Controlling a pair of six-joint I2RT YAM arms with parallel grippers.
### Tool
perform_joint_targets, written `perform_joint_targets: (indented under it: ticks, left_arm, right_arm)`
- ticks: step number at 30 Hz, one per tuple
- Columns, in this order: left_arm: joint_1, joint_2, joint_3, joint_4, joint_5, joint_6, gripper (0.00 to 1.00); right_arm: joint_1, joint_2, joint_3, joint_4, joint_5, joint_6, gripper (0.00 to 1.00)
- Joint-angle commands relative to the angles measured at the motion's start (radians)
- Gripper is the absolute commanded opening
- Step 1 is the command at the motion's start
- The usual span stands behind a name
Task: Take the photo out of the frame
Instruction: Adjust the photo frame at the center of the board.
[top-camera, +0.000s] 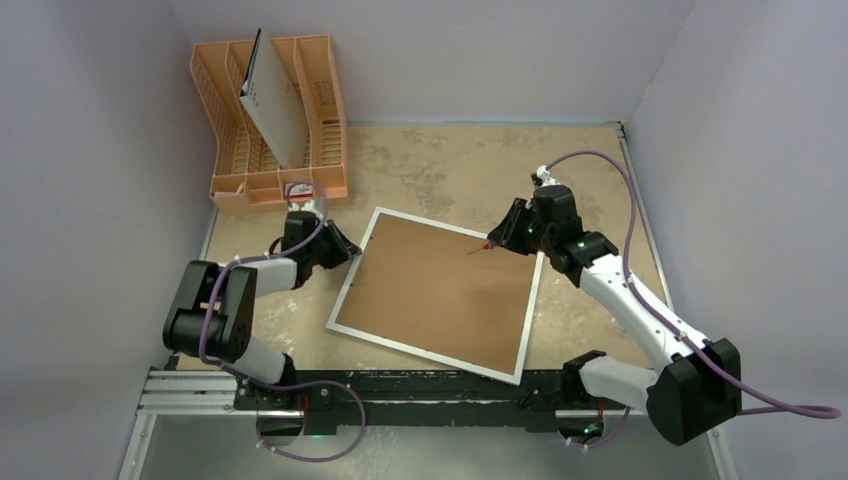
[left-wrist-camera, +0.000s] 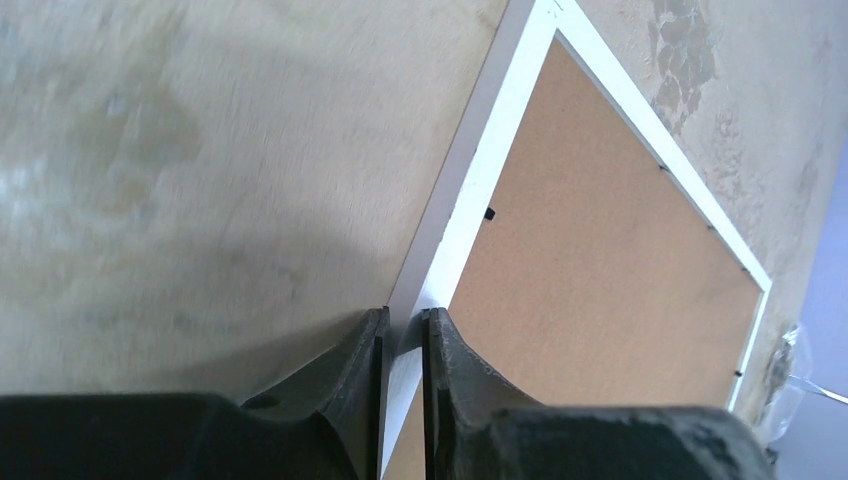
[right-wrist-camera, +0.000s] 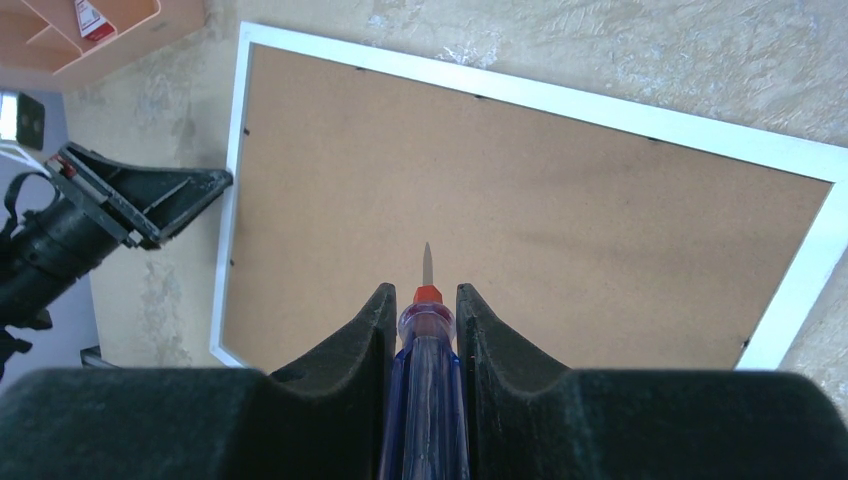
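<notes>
Two wrist views add detail: left gripper (left-wrist-camera: 405, 322) pinches white border of frame (top-camera: 440, 290); right gripper (right-wrist-camera: 425, 293) clamps screwdriver (right-wrist-camera: 425, 385). Frame lies on table (top-camera: 430, 170), brown back up, between grippers.

Top external camera: fixed high behind the arm bases, looking down over the whole table (top-camera: 430, 170). Left wrist camera: very close, sighting past the left gripper (left-wrist-camera: 403, 330) along one edge of the frame (left-wrist-camera: 600, 270). Right wrist camera: farther back, past the right gripper (right-wrist-camera: 424, 292), covering most of the frame's back. All three views share the frame.

Front of the frame (top-camera: 437, 295) face-down, unseen
</notes>
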Motion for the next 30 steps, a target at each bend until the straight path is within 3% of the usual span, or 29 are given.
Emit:
perform_joint_targets:
  ticks: [1,10,16,18,21,24,30]
  left_arm:
    - [-0.042,-0.047,-0.129,-0.086,-0.124,-0.156,0.0]
    - [-0.193,-0.151,-0.183,-0.112,-0.264,-0.254,0.0]
    - [-0.191,-0.189,-0.11,-0.179,-0.321,-0.126,0.02]
    - [-0.189,-0.179,-0.083,-0.175,-0.313,-0.083,0.04]
    - [-0.19,-0.15,-0.035,-0.195,-0.31,-0.025,0.08]
    - [-0.19,-0.129,-0.004,-0.211,-0.31,0.015,0.12]
    - [-0.19,-0.1,0.008,-0.201,-0.25,0.055,0.15]
  right_arm:
    - [-0.005,0.005,0.01,0.036,-0.03,-0.006,0.0]
    - [-0.021,0.01,0.028,-0.046,0.091,-0.025,0.0]
    - [-0.175,-0.015,0.043,-0.144,0.209,-0.044,0.0]
    - [-0.272,-0.018,0.037,-0.133,0.105,-0.061,0.0]
    - [-0.497,-0.008,-0.086,0.08,-0.342,-0.003,0.0]
    - [-0.625,0.085,-0.205,0.28,-0.627,0.087,0.0]
    - [-0.657,0.207,-0.26,0.38,-0.702,0.109,0.0]
